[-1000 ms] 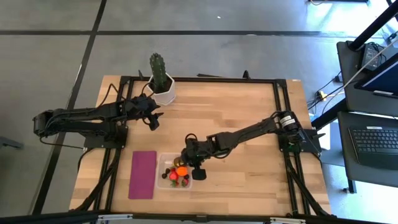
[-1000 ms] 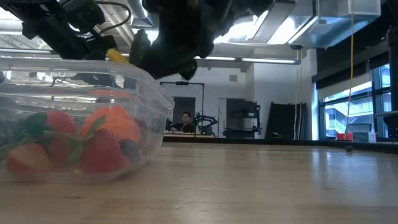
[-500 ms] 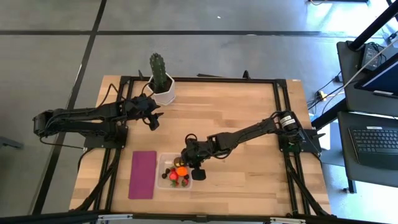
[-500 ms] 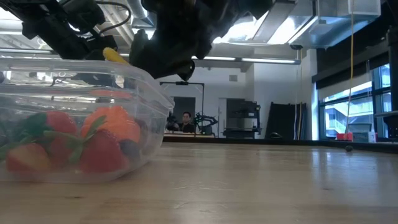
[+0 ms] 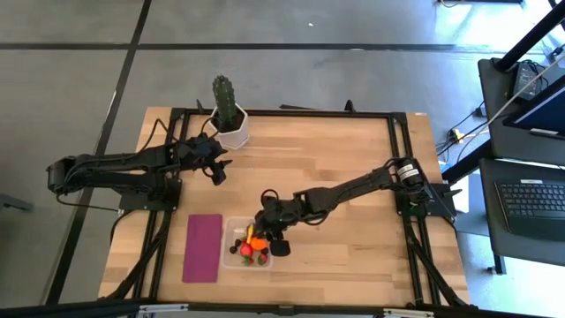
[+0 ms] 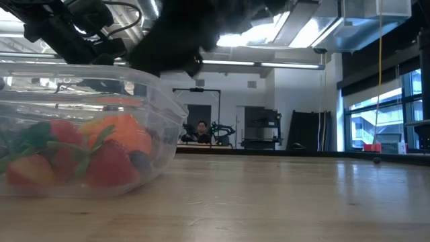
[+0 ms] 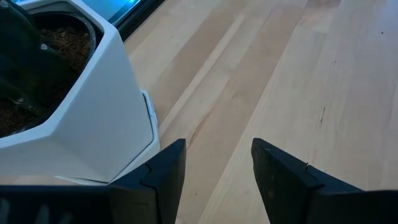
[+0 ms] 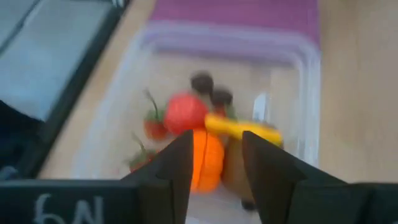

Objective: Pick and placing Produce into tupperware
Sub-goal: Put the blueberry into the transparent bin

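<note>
Yellow thin piece (image 8: 241, 129), light and soft, lies loose in the tupperware (image 5: 231, 256) under the spread right gripper (image 8: 216, 163), best pinched mid-length; left gripper (image 7: 215, 163), jaws apart, waits at ten o'clock

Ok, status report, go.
Right end effector open over the tub, yellow piece lying in it with the fruit. Left end effector open, idle beside the cactus pot. Nothing blocking.
</note>
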Tool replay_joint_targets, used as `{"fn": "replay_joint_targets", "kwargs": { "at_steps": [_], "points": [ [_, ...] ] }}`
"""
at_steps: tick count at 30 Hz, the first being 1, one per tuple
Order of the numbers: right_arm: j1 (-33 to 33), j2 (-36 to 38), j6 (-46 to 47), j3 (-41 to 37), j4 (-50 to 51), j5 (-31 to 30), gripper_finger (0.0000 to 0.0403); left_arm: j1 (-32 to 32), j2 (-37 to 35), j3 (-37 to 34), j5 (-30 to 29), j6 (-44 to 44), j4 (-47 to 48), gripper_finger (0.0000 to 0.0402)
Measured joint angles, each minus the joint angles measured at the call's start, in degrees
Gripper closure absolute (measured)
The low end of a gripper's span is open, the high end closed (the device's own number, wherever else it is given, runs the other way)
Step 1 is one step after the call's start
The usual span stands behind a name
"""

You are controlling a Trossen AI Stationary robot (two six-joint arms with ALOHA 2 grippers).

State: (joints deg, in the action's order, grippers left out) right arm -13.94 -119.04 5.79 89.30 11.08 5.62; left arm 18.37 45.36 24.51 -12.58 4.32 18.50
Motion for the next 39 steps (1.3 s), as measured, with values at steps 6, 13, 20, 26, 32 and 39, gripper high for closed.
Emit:
{"fn": "replay_joint_targets", "kwargs": {
  "at_steps": [6,13,20,26,32,39],
  "points": [
    [2.2,0.1,0.3,10.7,8.2,2.1,0.022,0.0,0.0,0.0,0.0,0.0,0.0,0.0225],
    [7.0,0.2,2.1,26.0,29.3,1.3,0.0139,0.0,0.0,0.0,0.0,0.0,0.0,0.0225],
    [11.1,0.1,1.7,34.4,44.5,-1.4,0.0102,0.0,0.0,0.0,0.0,0.0,0.0,0.0225],
    [13.9,0.2,3.7,35.8,60.9,-5.9,0.0105,0.0,0.0,0.0,0.0,0.0,0.0,0.0225],
    [15.5,0.4,4.2,35.8,72.1,-12.2,0.0106,0.0,0.0,0.0,0.0,-0.4,0.4,0.0225],
    [17.6,3.6,3.6,35.8,76.2,-14.4,0.0106,0.0,0.0,0.0,0.0,-0.4,1.9,0.0225]
  ]
}}
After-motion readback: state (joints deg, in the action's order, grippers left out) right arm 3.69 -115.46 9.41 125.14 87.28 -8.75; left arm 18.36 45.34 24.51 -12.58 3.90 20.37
